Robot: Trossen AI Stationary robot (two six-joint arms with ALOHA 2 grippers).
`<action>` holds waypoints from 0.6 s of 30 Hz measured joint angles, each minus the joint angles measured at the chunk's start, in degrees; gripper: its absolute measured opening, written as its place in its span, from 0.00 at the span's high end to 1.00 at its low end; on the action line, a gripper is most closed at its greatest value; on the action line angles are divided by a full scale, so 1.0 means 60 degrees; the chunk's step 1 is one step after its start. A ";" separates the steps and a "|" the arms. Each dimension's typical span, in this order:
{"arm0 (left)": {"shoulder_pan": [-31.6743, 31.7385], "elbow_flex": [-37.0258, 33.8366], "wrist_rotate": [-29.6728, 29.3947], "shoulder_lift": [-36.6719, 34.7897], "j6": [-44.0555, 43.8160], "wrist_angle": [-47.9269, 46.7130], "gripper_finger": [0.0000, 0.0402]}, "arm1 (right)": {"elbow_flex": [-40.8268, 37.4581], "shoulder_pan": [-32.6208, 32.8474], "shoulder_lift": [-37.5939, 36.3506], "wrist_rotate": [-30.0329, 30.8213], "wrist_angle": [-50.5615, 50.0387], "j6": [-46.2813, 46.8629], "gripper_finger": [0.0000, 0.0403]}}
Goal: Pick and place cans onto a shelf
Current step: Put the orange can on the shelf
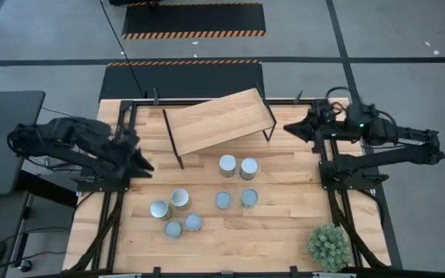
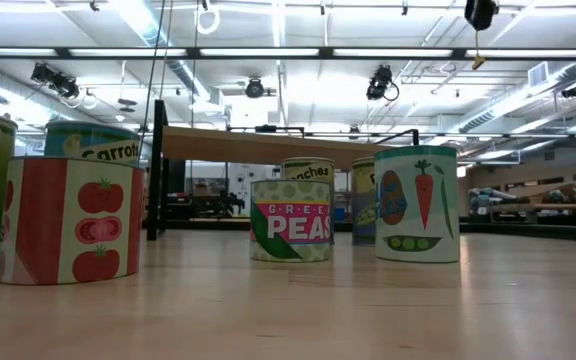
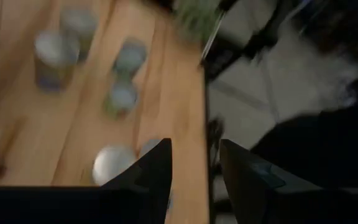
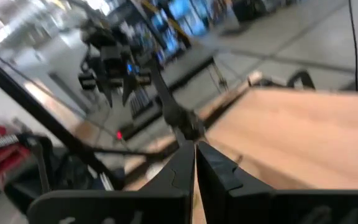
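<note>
Left gripper (image 1: 144,164) sits over the left side of the worktop (image 1: 284,224), near the shelf's front-left leg, and its fingers (image 3: 151,171) have a clear gap between them with nothing in it, not touching any can. Right gripper (image 1: 290,128) hangs at the worktop's right rear, just off the shelf's right end, with its fingers (image 4: 182,171) pressed together and holding nothing.

The shelf (image 1: 219,120) stands at the back of the worktop, turned at an angle, with nothing on it. All eight cans (image 1: 207,201) are on the worktop in front of it: two side by side nearest the shelf, two shorter ones a bit closer to the front, and a cluster of four at front left. A spiky green plant (image 1: 329,245) sits in the front-right corner.

The worktop is pale wood planks with visible grain, and the shelf is the same kind of light board on a thin black frame. The cans are small cylinders with round silvery tops; from low down the labels show tomatoes (image 2: 68,220), green peas (image 2: 290,220) and a carrot with a pea pod (image 2: 416,203). Around it there's a grey floor with black mats edged in orange-black hazard stripes (image 1: 193,19), and a big hall with long ceiling strip lights (image 2: 268,52)
</note>
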 joint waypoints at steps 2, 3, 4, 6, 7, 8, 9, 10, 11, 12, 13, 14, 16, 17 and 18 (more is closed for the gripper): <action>-0.0271 0.0000 0.0029 0.0331 -0.0051 -0.0551 0.65 | 0.0125 0.0165 0.0382 0.0000 -0.0165 0.0006 0.94; -0.0422 0.0000 0.0040 0.0500 -0.0128 -0.0812 0.65 | 0.0195 0.0228 0.0583 0.0000 -0.0297 0.0003 0.94; -0.0570 0.0000 0.0043 0.0667 -0.0207 -0.1112 0.65 | 0.0262 0.0275 0.0810 -0.0007 -0.0400 0.0003 0.94; -0.0867 0.0000 0.0044 0.0993 -0.0385 -0.1546 0.65 | 0.0451 0.0389 0.1206 -0.0007 -0.0527 0.0003 0.94; -0.1038 0.0000 0.0027 0.1135 -0.0497 -0.1737 0.65 | 0.0582 0.0449 0.1393 -0.0007 -0.0545 -0.0012 0.94; -0.1215 0.0000 -0.0071 0.1271 -0.0613 -0.1984 0.65 | 0.0730 0.0511 0.1577 -0.0006 -0.0618 -0.0043 0.94; -0.1385 0.0000 -0.0216 0.1406 -0.0733 -0.2225 0.65 | 0.0888 0.0571 0.1758 -0.0004 -0.0756 -0.0078 0.94; -0.1565 0.0000 -0.0396 0.1548 -0.0786 -0.2466 0.65 | 0.1043 0.0620 0.1948 -0.0004 -0.0921 -0.0128 0.94; -0.1738 0.0000 -0.0570 0.1694 -0.0846 -0.2711 0.65 | 0.1211 0.0670 0.2139 -0.0004 -0.1105 -0.0183 0.94; -0.1908 0.0000 -0.0754 0.1827 -0.0903 -0.2970 0.65 | 0.1387 0.0718 0.2314 0.0005 -0.1315 -0.0264 0.94; -0.2058 0.0000 -0.0906 0.1950 -0.0951 -0.3165 0.65 | 0.1570 0.0771 0.2491 0.0057 -0.1503 -0.0334 0.94; -0.2180 0.0000 -0.1036 0.2060 -0.0999 -0.3294 0.65 | 0.1739 0.0818 0.2650 0.0109 -0.1687 -0.0398 0.94; -0.2366 0.0000 -0.1156 0.2247 -0.1156 -0.3352 0.65 | 0.2066 0.0917 0.2942 0.0201 -0.1965 -0.0540 0.94; -0.2441 0.0000 -0.1184 0.2332 -0.1233 -0.3344 0.65 | 0.2229 0.0974 0.3098 0.0276 -0.2027 -0.0608 0.94; -0.2515 0.0000 -0.1189 0.2397 -0.1273 -0.3352 0.65 | 0.2363 0.1035 0.3239 0.0348 -0.2076 -0.0702 0.94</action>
